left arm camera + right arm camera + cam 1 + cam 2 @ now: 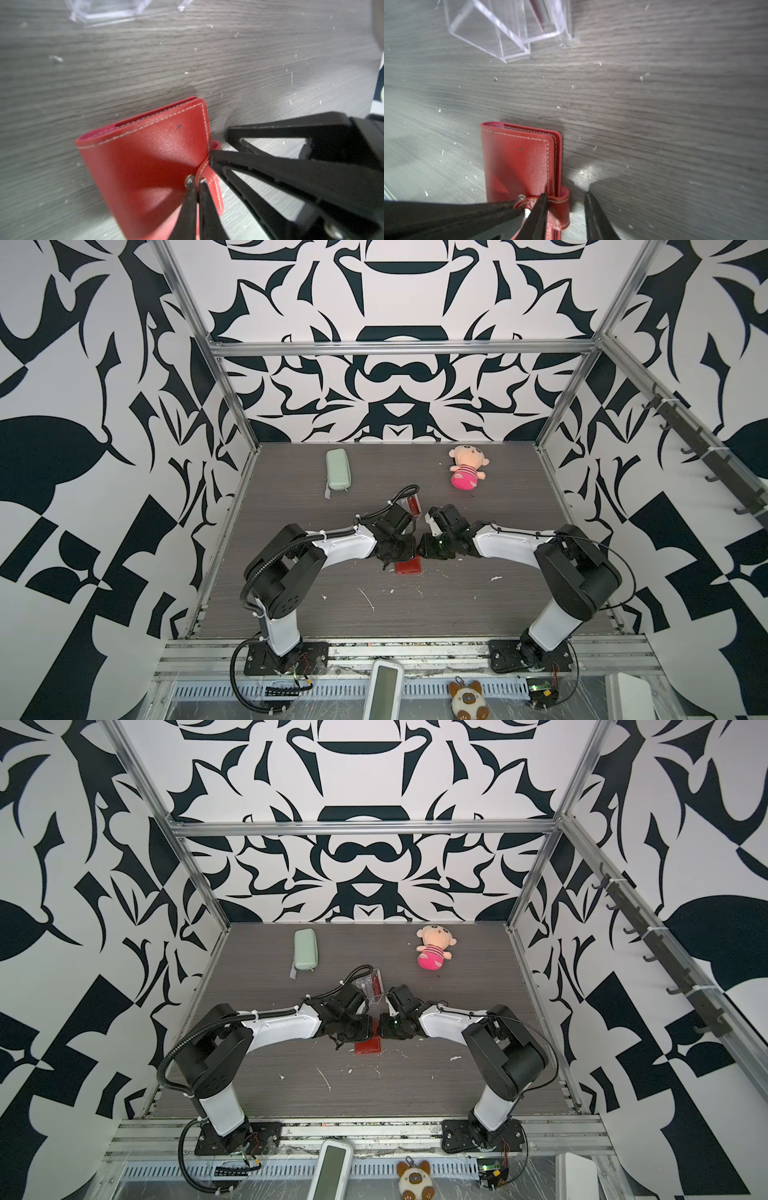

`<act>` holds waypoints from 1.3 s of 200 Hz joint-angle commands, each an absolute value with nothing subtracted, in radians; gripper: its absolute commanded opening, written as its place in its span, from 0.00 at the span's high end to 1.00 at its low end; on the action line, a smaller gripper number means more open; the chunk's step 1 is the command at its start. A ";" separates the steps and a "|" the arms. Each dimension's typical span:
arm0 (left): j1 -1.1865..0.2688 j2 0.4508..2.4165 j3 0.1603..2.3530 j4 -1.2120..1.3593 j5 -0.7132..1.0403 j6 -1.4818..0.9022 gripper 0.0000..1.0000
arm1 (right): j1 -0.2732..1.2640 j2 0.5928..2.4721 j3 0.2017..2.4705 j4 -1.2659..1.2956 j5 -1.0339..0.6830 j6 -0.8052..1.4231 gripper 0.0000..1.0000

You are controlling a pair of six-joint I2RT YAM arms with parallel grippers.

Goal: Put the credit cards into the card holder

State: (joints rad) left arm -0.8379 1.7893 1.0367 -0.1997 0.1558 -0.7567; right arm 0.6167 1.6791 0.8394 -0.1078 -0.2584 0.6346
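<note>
The red card holder lies closed on the grey table between both arms, also seen in the wrist views. My left gripper is shut on the holder's snap tab, pinching its free end by the metal stud. My right gripper is open, with the tab's loop between its fingers. One finger rests on the holder and the other stands apart over the table. In both top views the two grippers meet over the holder. A red credit card stands in a clear box behind them.
The clear acrylic box sits just behind the holder. A pale green zip case lies at the back left and a pink doll at the back right. White scraps dot the table front.
</note>
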 commanded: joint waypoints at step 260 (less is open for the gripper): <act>-0.841 1.768 1.117 -0.314 0.059 -0.652 1.00 | 0.632 1.665 0.876 -0.128 -0.292 0.601 0.61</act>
State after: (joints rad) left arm -0.8383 1.7889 1.0893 -0.2775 0.0860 -0.6647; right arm 0.6247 1.6592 0.8387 -0.1356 -0.2863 0.6201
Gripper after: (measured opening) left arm 0.047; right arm 0.385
